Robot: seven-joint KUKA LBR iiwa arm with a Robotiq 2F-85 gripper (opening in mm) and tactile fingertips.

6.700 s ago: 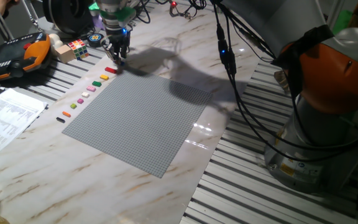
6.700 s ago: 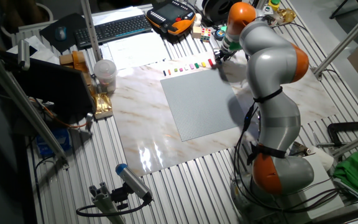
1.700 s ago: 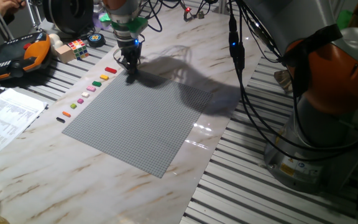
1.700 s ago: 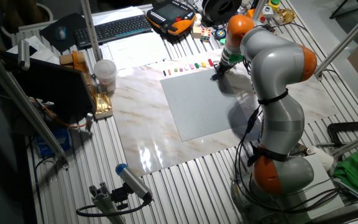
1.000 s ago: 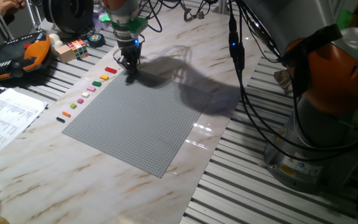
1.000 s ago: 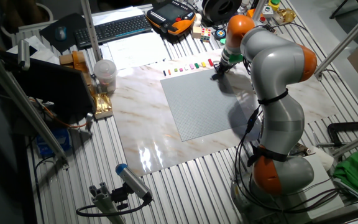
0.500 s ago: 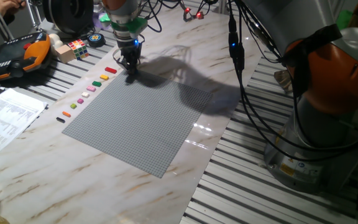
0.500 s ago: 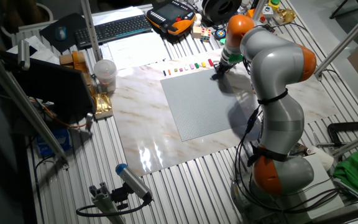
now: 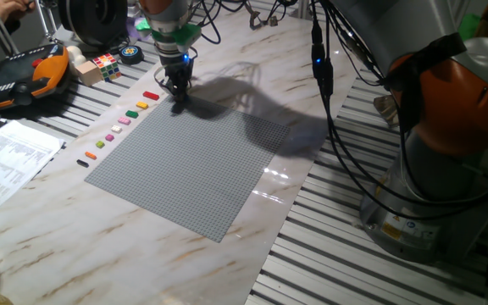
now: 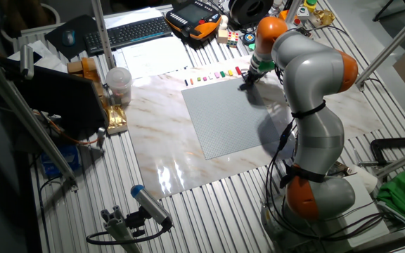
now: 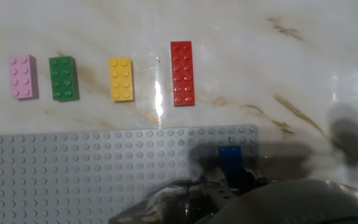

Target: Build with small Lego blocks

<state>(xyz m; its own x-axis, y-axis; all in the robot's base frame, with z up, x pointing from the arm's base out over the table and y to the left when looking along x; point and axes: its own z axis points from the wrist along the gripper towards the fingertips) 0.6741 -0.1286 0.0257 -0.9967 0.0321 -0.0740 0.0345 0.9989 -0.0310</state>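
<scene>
My gripper (image 9: 179, 102) stands at the far corner of the grey baseplate (image 9: 185, 161), fingers pointing down. In the hand view it (image 11: 232, 182) is shut on a blue brick (image 11: 231, 158), which rests on the baseplate (image 11: 73, 174) near its corner. Beyond the plate's edge lie a red brick (image 11: 182, 73), a yellow one (image 11: 121, 79), a green one (image 11: 63, 78) and a pink one (image 11: 23, 76). This row of small Lego blocks (image 9: 117, 127) runs along the plate's left side on the marble. From the other fixed view the gripper (image 10: 245, 83) is beside the row's red end (image 10: 238, 70).
A puzzle cube (image 9: 105, 64) and an orange-black pendant (image 9: 24, 72) lie at the back left, with papers (image 9: 7, 161) at the left. The robot's base (image 9: 447, 135) and hanging cables (image 9: 320, 93) fill the right. A cup (image 10: 119, 83) and keyboard (image 10: 129, 31) are off the marble.
Since 6.7 s ago the gripper has moved from the row's end by the red brick onto the baseplate's corner. It has stayed still over the last 1.7 s.
</scene>
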